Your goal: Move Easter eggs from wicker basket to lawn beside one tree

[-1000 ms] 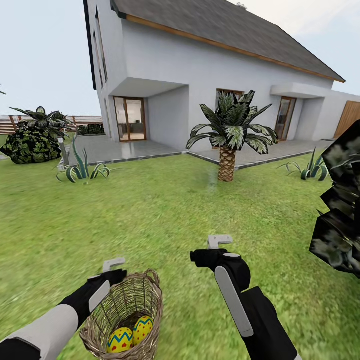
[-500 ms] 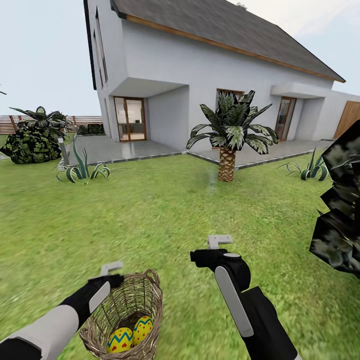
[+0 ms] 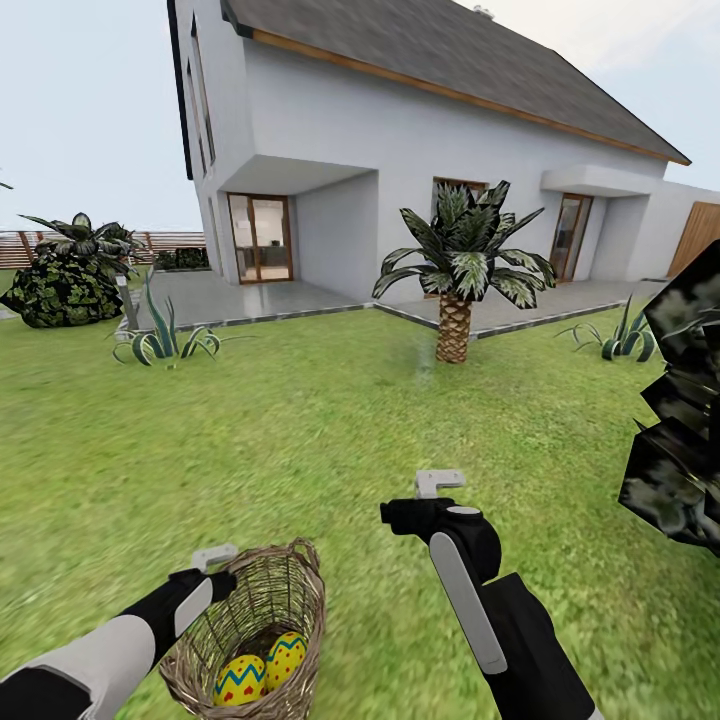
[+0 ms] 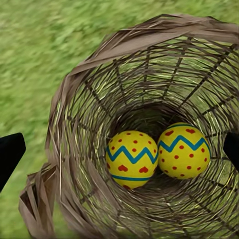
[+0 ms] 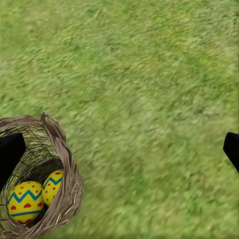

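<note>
The brown wicker basket (image 3: 262,610) stands on the lawn (image 3: 330,420) just in front of me. Two yellow Easter eggs with red dots and blue zigzags lie side by side at its bottom, one (image 4: 132,159) touching the other (image 4: 183,151). My left gripper (image 3: 208,572) hangs open at the basket's left rim, looking straight down into it, its black fingertips (image 4: 10,154) wide apart with nothing between them. My right gripper (image 3: 432,500) is open over bare grass to the right of the basket (image 5: 47,149). Dark blocky tree foliage (image 3: 680,420) shows at the right edge, its trunk out of view.
A scaly-trunked palm (image 3: 455,290) stands mid-lawn ahead, before the white house (image 3: 420,130) and its grey patio (image 3: 250,295). A spiky plant (image 3: 160,340) and a dark bush (image 3: 65,280) sit at the far left. Open grass lies between me and the palm.
My left gripper has dropped lower and drawn back toward me along the basket's left rim. The right arm, the basket and the eggs have stayed put.
</note>
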